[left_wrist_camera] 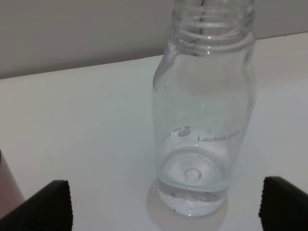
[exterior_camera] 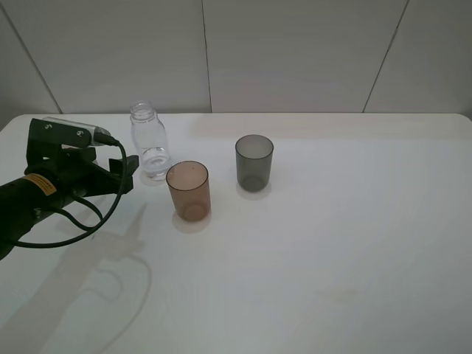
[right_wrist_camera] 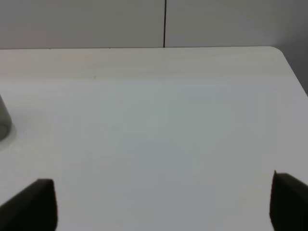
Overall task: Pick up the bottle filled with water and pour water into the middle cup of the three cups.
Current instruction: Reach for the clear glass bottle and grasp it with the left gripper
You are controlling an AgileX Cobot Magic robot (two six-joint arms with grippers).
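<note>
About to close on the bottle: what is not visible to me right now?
1. Pinkish cup: only a sliver shows at the left wrist view's edge. It is unseen in the exterior high view, perhaps behind the left arm.
2. Bottle: the mouth is cut off by the left wrist frame, and the water level is too faint, clear on clear.
3. Right arm: outside the exterior high view.

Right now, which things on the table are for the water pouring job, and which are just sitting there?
For the job:
- bottle
- orange-brown cup
- left gripper, open and facing the bottle

Just sitting there:
- dark grey cup
- right gripper, open and holding nothing
</note>
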